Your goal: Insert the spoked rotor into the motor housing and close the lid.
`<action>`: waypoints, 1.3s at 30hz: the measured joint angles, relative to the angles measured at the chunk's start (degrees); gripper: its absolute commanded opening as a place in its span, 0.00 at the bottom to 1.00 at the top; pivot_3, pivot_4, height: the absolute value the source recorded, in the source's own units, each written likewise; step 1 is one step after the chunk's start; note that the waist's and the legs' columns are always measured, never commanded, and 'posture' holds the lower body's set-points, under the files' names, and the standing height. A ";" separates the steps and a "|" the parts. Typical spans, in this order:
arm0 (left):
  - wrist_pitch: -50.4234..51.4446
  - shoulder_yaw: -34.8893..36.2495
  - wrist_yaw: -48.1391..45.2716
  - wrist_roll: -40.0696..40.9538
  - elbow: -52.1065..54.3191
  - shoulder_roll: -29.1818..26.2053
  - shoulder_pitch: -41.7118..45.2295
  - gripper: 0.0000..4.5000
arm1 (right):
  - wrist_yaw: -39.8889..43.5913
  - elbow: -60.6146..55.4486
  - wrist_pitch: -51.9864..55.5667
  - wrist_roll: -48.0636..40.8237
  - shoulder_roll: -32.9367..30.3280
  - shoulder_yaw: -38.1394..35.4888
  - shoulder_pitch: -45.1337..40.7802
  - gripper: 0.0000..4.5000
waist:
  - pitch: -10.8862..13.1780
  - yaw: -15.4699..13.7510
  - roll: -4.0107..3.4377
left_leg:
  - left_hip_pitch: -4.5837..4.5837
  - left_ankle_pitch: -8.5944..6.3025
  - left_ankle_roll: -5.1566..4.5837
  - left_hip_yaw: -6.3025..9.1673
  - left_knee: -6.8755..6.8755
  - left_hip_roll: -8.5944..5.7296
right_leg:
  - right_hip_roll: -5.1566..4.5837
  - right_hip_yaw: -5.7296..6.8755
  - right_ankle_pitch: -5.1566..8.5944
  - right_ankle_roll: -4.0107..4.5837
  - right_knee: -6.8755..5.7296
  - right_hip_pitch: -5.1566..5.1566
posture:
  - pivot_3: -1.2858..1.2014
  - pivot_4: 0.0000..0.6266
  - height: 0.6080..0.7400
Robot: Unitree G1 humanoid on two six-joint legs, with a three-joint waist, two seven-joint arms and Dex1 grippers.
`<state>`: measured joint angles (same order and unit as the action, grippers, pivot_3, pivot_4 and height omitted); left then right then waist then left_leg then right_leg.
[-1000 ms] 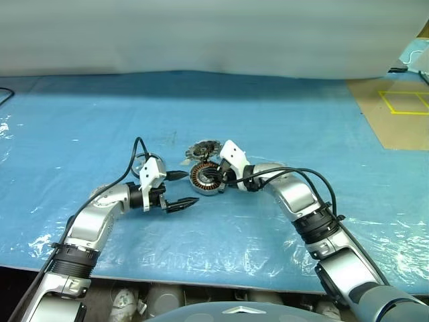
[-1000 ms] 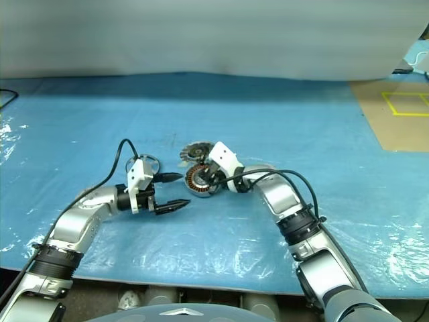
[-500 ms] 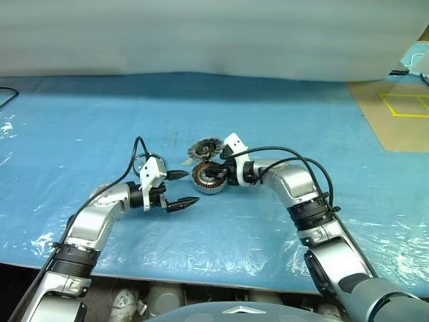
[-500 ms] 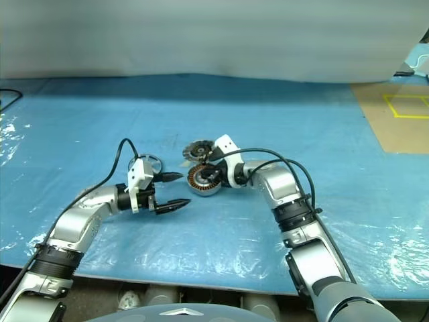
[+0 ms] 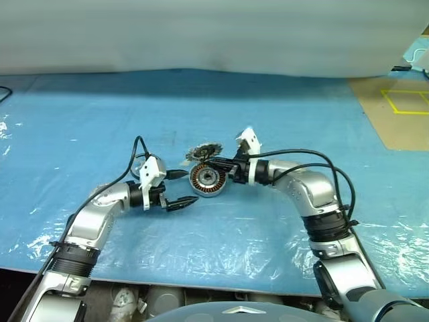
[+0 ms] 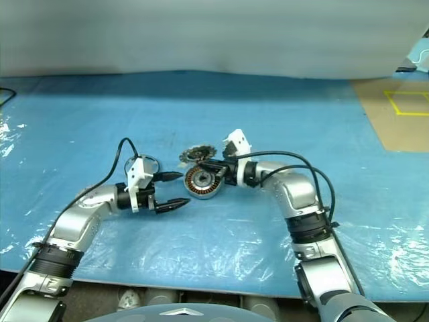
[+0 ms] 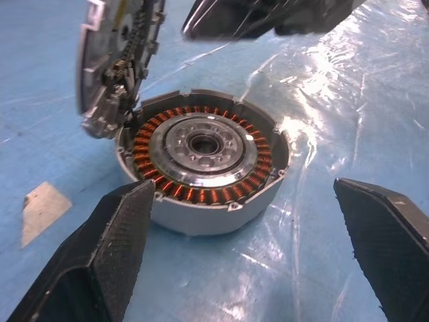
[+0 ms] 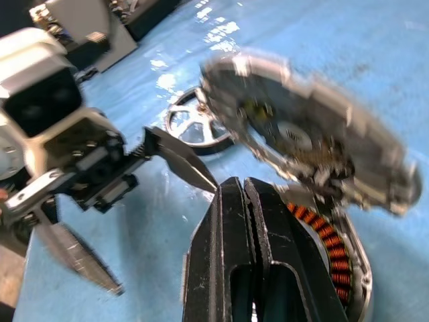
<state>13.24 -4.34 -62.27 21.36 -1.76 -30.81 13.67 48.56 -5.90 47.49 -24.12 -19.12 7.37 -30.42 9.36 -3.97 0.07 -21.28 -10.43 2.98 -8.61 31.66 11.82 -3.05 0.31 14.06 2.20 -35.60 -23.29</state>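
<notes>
Right end effector [image 6: 213, 167] pinched shut, empty, just under the tilted lid [image 5: 204, 151], clear of it. Housing [image 7: 201, 168] sits exposed ahead of the wide-open left end effector [image 5: 182, 188]; rotor [image 8: 194, 123] beside it on the surface [image 5: 281, 114].

A blue plastic sheet [image 5: 201, 100], wrinkled and glossy, covers the counter. At the far right lies brown cardboard [image 5: 395, 114] marked with yellow tape lines [image 5: 402, 102].
</notes>
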 measured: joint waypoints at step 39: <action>-25.16 -11.08 -24.16 -25.10 -54.07 -10.77 44.82 0.72 | -3.04 -24.63 -6.87 2.47 -18.67 2.38 10.19 0.00 | 0.09 -1.59 0.01 | -0.06 0.00 0.01 0.13 0.21 -0.04 | -0.05 0.10 -0.04 -0.08 -0.09 0.08 | 0.52 0.24 1.00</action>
<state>-11.93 -15.42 -86.43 -3.74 -55.83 -41.58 58.49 45.52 -30.53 40.62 -21.65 -37.79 9.75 -20.23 9.45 -5.56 0.08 -21.34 -10.42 3.00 -8.49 31.87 11.78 -3.11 0.41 14.03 2.12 -35.69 -23.21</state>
